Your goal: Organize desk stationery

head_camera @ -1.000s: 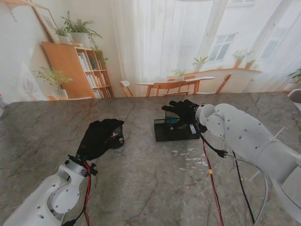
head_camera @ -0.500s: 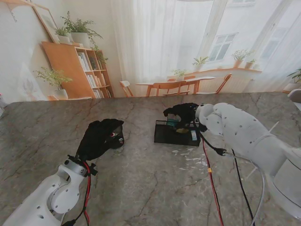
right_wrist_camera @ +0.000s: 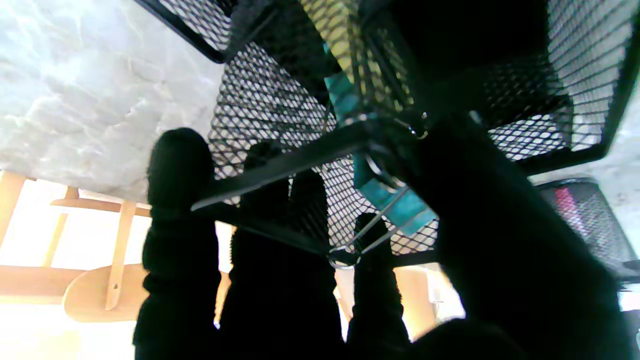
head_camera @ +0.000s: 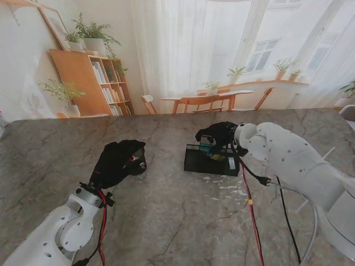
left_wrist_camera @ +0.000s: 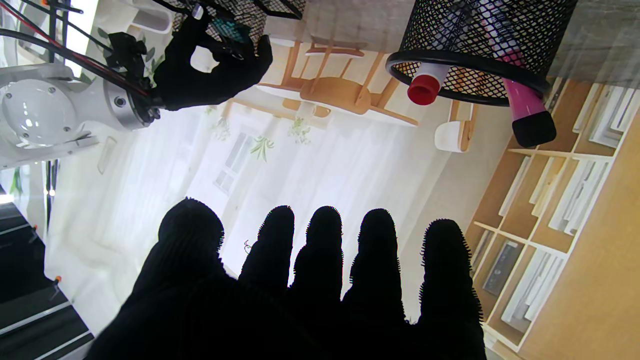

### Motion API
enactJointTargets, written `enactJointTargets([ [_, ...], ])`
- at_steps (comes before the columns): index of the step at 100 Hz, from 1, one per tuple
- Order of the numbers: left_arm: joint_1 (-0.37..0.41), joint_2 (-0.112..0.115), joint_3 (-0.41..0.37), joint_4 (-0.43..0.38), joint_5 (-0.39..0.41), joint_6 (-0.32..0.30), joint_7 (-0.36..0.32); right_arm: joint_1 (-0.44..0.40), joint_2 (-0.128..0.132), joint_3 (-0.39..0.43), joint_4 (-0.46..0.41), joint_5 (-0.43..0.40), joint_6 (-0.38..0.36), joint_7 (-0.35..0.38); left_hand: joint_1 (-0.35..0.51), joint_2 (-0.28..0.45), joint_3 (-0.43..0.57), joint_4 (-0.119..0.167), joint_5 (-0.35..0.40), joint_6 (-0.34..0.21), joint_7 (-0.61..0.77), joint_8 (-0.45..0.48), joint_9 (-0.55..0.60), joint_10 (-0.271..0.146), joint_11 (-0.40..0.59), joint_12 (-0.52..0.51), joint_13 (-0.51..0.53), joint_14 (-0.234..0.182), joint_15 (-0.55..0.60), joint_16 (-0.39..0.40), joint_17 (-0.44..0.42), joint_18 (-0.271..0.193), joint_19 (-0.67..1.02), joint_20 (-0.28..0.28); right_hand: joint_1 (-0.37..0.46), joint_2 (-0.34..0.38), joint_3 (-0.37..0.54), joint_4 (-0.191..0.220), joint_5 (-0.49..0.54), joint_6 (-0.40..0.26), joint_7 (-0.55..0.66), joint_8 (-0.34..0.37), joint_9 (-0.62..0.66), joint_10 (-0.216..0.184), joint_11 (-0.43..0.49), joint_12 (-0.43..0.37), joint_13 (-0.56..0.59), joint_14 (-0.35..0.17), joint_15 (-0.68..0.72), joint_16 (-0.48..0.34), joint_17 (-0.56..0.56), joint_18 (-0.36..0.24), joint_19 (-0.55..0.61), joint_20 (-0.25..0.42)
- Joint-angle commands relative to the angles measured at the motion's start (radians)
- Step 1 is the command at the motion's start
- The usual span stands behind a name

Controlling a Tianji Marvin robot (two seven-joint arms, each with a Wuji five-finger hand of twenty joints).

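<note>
A black mesh tray (head_camera: 206, 161) lies mid-table, with something yellow (right_wrist_camera: 345, 30) inside it. My right hand (head_camera: 218, 134) hovers over the tray's far side, thumb and fingers shut on a black binder clip (right_wrist_camera: 387, 197) whose wire handles show by the fingertips (right_wrist_camera: 372, 235). A round mesh pen cup (left_wrist_camera: 482, 42) holds a red-capped marker (left_wrist_camera: 424, 89) and a pink marker (left_wrist_camera: 527, 112). My left hand (head_camera: 118, 161) hovers just short of that pen cup (head_camera: 140, 162), fingers (left_wrist_camera: 325, 240) spread and holding nothing.
Small white scraps (head_camera: 223, 183) lie on the marble table (head_camera: 166, 221) nearer to me than the tray. Red and black cables (head_camera: 250, 205) hang from my right arm. The right hand (left_wrist_camera: 210, 65) also shows in the left wrist view.
My right hand has dropped lower toward the tray and shifted slightly right with the clip. The tray has slid a little nearer to me. The left hand has not moved.
</note>
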Motion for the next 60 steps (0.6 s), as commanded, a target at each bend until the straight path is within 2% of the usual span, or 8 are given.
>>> enactJointTargets([
  [1,0.0,0.0,0.003,0.0,0.0,0.003,-0.004,-0.016,0.032,0.017,-0.01,-0.013,-0.018,0.02,0.019,0.067,-0.019,0.006,0.018,-0.012,0.007,0.004,0.003,-0.02,-0.002,0.006,0.011,-0.021,0.001,0.008,-0.004,-0.008,-0.009,-0.007,0.345,0.126,0.174,0.038,0.154,-0.112,0.485,-0.023,0.064,-0.115,0.043,-0.002,0.036,-0.07,-0.001,0.002,0.041,-0.291,0.038,-0.003],
  [15,-0.005,0.002,0.006,0.004,-0.001,0.008,-0.014,-0.055,0.07,0.082,-0.049,-0.065,-0.057,0.04,0.018,0.067,-0.02,0.006,0.017,-0.012,0.007,0.004,0.004,-0.02,-0.002,0.005,0.011,-0.021,0.001,0.007,-0.005,-0.006,-0.01,-0.007,0.362,0.136,0.182,0.026,0.184,-0.15,0.529,-0.032,0.087,-0.144,0.041,-0.011,0.039,-0.07,-0.026,-0.003,0.031,-0.291,0.015,-0.021],
  [31,-0.017,0.004,0.012,0.015,-0.006,0.015,-0.034,-0.112,0.107,0.173,-0.096,-0.138,-0.082,0.053,0.019,0.067,-0.019,0.006,0.018,-0.011,0.007,0.004,0.003,-0.02,-0.003,0.005,0.01,-0.017,0.001,0.007,-0.005,-0.006,-0.01,-0.007,0.369,0.139,0.188,0.02,0.192,-0.172,0.567,-0.037,0.091,-0.159,0.05,-0.009,0.04,-0.076,-0.043,0.0,0.025,-0.29,0.001,-0.038],
  [33,-0.019,0.004,0.013,0.016,-0.006,0.016,-0.036,-0.12,0.111,0.186,-0.102,-0.147,-0.086,0.056,0.019,0.067,-0.019,0.006,0.017,-0.013,0.007,0.003,0.003,-0.019,-0.003,0.005,0.01,-0.02,0.001,0.007,-0.005,-0.006,-0.01,-0.007,0.369,0.14,0.192,0.015,0.19,-0.179,0.587,-0.059,0.09,-0.163,0.058,-0.014,0.042,-0.077,-0.055,0.01,0.026,-0.291,0.005,-0.072],
  [47,-0.025,0.006,0.016,0.023,-0.004,0.021,-0.043,-0.189,0.14,0.307,-0.154,-0.222,-0.12,0.076,0.017,0.066,-0.02,0.005,0.017,-0.012,0.006,0.003,0.002,-0.021,-0.003,0.005,0.01,-0.02,0.0,0.007,-0.006,-0.007,-0.01,-0.007,0.372,0.146,0.194,0.012,0.193,-0.196,0.611,-0.053,0.085,-0.171,0.065,-0.01,0.036,-0.084,-0.062,0.011,0.016,-0.29,0.0,-0.091],
  [49,-0.025,0.006,0.016,0.023,-0.003,0.022,-0.044,-0.199,0.144,0.324,-0.161,-0.234,-0.128,0.078,0.018,0.067,-0.019,0.006,0.018,-0.013,0.007,0.003,0.003,-0.02,-0.003,0.005,0.01,-0.02,0.001,0.007,-0.006,-0.007,-0.01,-0.007,0.374,0.146,0.195,0.01,0.192,-0.203,0.626,-0.062,0.082,-0.173,0.072,-0.014,0.037,-0.085,-0.067,0.017,0.012,-0.291,0.02,-0.151],
  [51,-0.026,0.006,0.017,0.024,-0.003,0.022,-0.045,-0.209,0.148,0.343,-0.169,-0.247,-0.138,0.08,0.019,0.067,-0.019,0.006,0.018,-0.013,0.007,0.003,0.003,-0.021,-0.003,0.005,0.011,-0.021,0.001,0.007,-0.005,-0.007,-0.01,-0.007,0.375,0.147,0.196,0.01,0.196,-0.207,0.633,-0.062,0.081,-0.175,0.074,-0.015,0.037,-0.086,-0.068,0.018,0.01,-0.291,0.025,-0.167],
  [60,-0.03,0.007,0.02,0.027,0.0,0.024,-0.05,-0.257,0.162,0.428,-0.203,-0.295,-0.182,0.087,0.02,0.067,-0.019,0.006,0.017,-0.011,0.007,0.003,0.003,-0.02,-0.003,0.005,0.011,-0.022,0.001,0.007,-0.005,-0.007,-0.01,-0.007,0.374,0.149,0.196,0.009,0.198,-0.222,0.645,-0.057,0.08,-0.182,0.075,-0.013,0.037,-0.092,-0.07,0.017,0.008,-0.296,0.024,-0.182],
])
